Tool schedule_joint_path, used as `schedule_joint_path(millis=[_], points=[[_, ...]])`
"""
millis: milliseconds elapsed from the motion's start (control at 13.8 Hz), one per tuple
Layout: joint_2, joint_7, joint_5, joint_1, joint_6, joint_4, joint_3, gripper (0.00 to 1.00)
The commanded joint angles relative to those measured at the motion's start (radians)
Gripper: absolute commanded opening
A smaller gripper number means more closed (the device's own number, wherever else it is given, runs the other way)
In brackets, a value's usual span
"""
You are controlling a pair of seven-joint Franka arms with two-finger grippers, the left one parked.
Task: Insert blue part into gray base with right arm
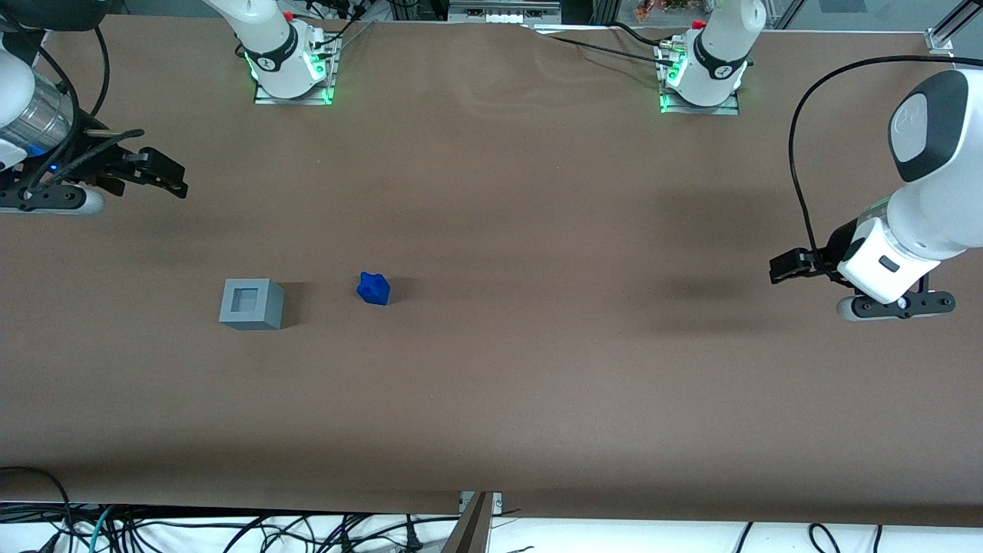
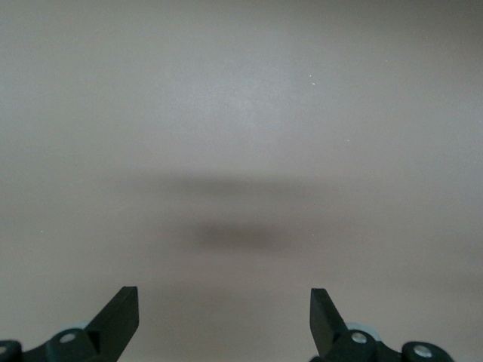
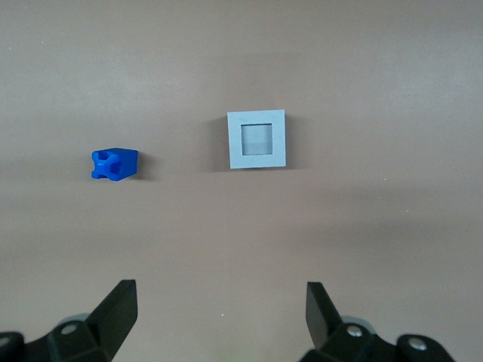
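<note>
The gray base, a light-gray cube with a square recess in its top, stands on the brown table. The blue part lies on the table beside it, a short gap away toward the parked arm's end. My right gripper hangs above the table toward the working arm's end, farther from the front camera than the base. In the right wrist view the gripper is open and empty, with both the gray base and the blue part ahead of it and apart from its fingers.
Two arm mounts with green lights stand at the table edge farthest from the front camera. Cables hang below the near edge. The parked arm sits at its end of the table.
</note>
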Motion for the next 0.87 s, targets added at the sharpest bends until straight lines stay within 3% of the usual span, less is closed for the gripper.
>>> schedule_joint_path(millis=[0, 797], points=[[0.01, -0.001, -0.017, -0.01, -0.027, 0.026, 0.016, 0.99], [0.013, -0.048, -0.014, -0.013, -0.029, 0.021, 0.01, 0.99]])
